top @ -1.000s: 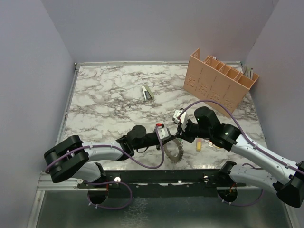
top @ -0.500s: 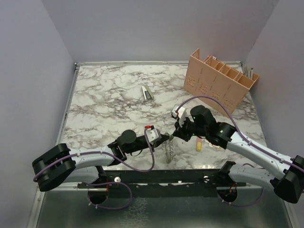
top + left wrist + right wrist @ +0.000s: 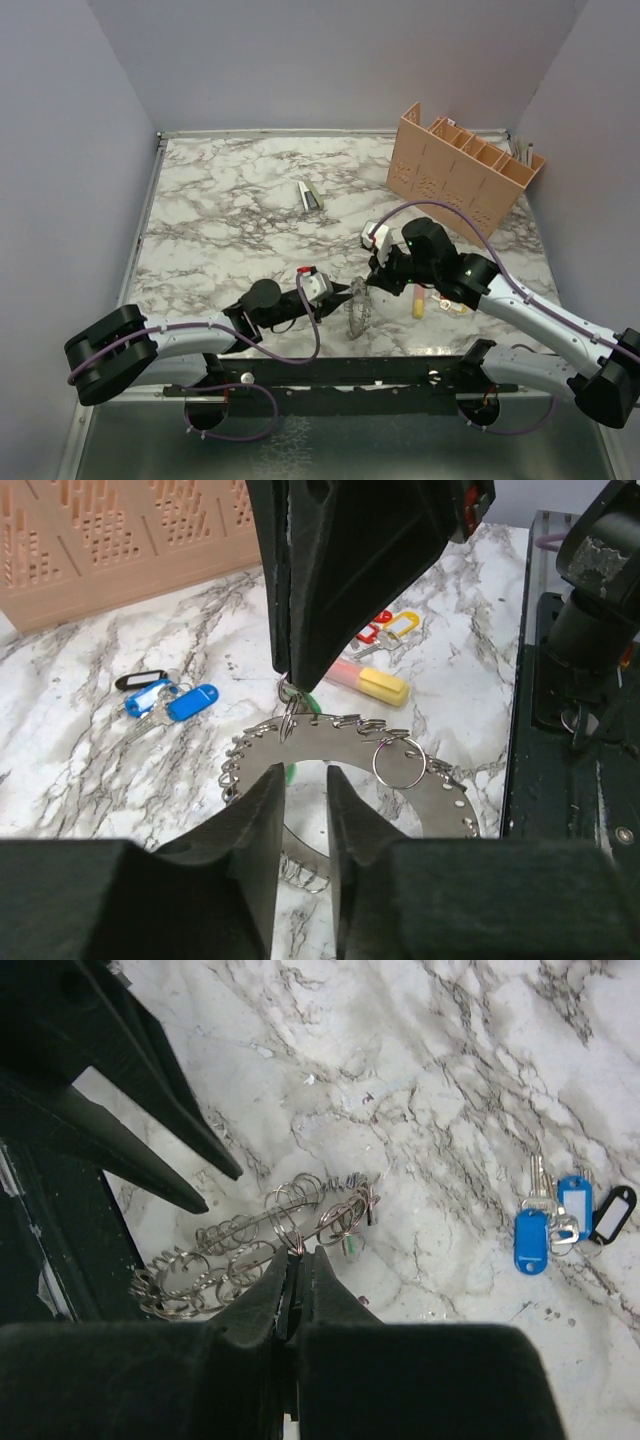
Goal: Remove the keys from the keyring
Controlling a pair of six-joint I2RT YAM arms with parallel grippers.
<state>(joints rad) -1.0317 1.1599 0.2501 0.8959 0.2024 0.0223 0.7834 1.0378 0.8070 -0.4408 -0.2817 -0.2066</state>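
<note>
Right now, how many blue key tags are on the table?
2. One blue tag and a second lie side by side, next to a black tag, apart from the keyring. Others may be hidden.

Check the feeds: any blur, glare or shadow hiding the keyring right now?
Top external: even light, sharp, keyring small. Left wrist: keyring crisp, left gripper a soft black foreground. Right wrist: keyring coils clear, right gripper blurred, blocking the bottom.
</note>
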